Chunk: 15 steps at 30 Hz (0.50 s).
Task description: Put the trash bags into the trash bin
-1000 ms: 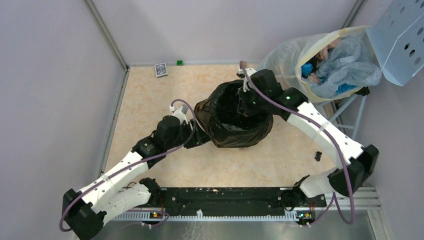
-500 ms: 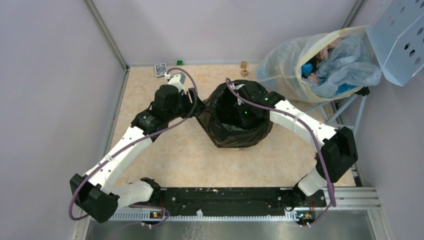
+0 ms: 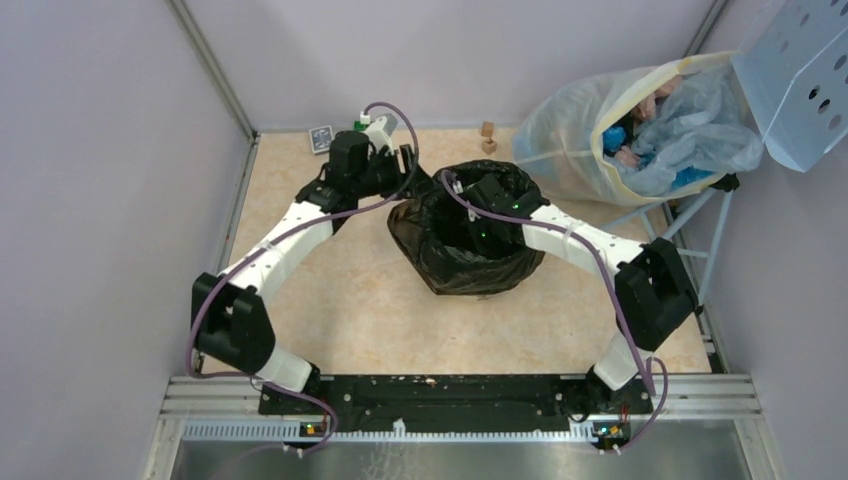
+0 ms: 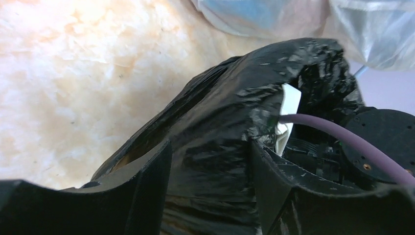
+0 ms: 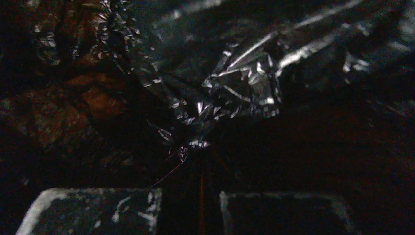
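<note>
Within the last second the left arm had swung from the near side of the small round trash bin (image 3: pixel 470 268) to its far-left rim. The left hand (image 4: pixel 210 166) had spread as it went, and its fingers (image 4: pixel 147 186) now stood apart on either side of a raised fold of the thin, glossy, wrinkled black plastic trash bag (image 3: pixel 420 225) without nipping it. The right arm had come off the far rim and reached down into the bin's mouth. There the right hand (image 5: pixel 201 198) was pressed together and appeared to pinch a gather of the film, whose creases ran to a point at its tips. The trash bag lay draped over the bin in the middle of the worktop (image 3: pixel 330 300) and hid its body, so the job looked only partly done: film was going inside, but much still hung outside. The right arm's purple cable (image 4: pixel 342 138) crossed just beside the left hand's fold, and both arms crowded that rim. A large translucent whitish sack (image 3: pixel 570 120) sat near the bin under a perforated light-blue metal panel (image 3: pixel 800 80). Two small wooden blocks (image 3: pixel 487 136), a small dark card (image 3: pixel 320 138) and a green cube (image 3: pixel 358 125) lay by the back wall, apart from the work.
</note>
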Each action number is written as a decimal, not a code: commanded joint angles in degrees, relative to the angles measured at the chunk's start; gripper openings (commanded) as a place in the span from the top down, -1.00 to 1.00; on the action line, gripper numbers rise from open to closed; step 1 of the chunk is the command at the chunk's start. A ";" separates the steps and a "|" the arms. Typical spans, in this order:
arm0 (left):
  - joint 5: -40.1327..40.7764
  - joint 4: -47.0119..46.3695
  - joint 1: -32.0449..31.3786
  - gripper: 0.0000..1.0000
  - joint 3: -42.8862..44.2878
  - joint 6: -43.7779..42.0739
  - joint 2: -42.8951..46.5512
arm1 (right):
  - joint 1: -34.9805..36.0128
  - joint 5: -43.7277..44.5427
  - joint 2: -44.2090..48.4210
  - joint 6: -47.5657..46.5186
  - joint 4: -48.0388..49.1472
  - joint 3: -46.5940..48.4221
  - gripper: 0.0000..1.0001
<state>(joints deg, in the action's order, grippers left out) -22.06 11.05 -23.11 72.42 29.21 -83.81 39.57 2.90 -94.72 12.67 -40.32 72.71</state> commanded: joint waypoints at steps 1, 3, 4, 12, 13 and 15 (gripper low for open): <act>-8.38 -6.59 0.72 -0.30 0.44 0.22 -4.58 | 0.59 -1.10 -1.80 0.86 3.79 -1.46 1.00; -8.90 -7.69 1.04 -0.29 -0.09 0.63 -6.31 | 0.55 -1.42 -2.88 0.96 4.05 -1.65 1.00; -9.51 -7.82 1.23 -0.29 -0.16 1.01 -7.03 | 0.51 -1.47 -3.37 1.08 4.16 -1.81 1.00; -12.43 -8.54 1.93 -0.32 -0.69 2.05 -8.63 | -1.33 -4.66 -7.33 1.07 5.63 -2.85 1.00; -12.65 -8.72 2.00 -0.37 -0.79 2.19 -8.21 | -1.41 -4.85 -7.84 1.00 5.72 -2.91 1.00; -13.27 -9.21 2.12 -0.44 -1.17 2.53 -7.20 | -1.67 -5.39 -8.72 0.83 6.09 -3.07 1.00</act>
<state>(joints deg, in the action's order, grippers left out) -33.41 5.39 -21.63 72.10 31.42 -92.99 38.61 -0.62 -101.89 13.54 -36.53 69.73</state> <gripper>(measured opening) 0.696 0.003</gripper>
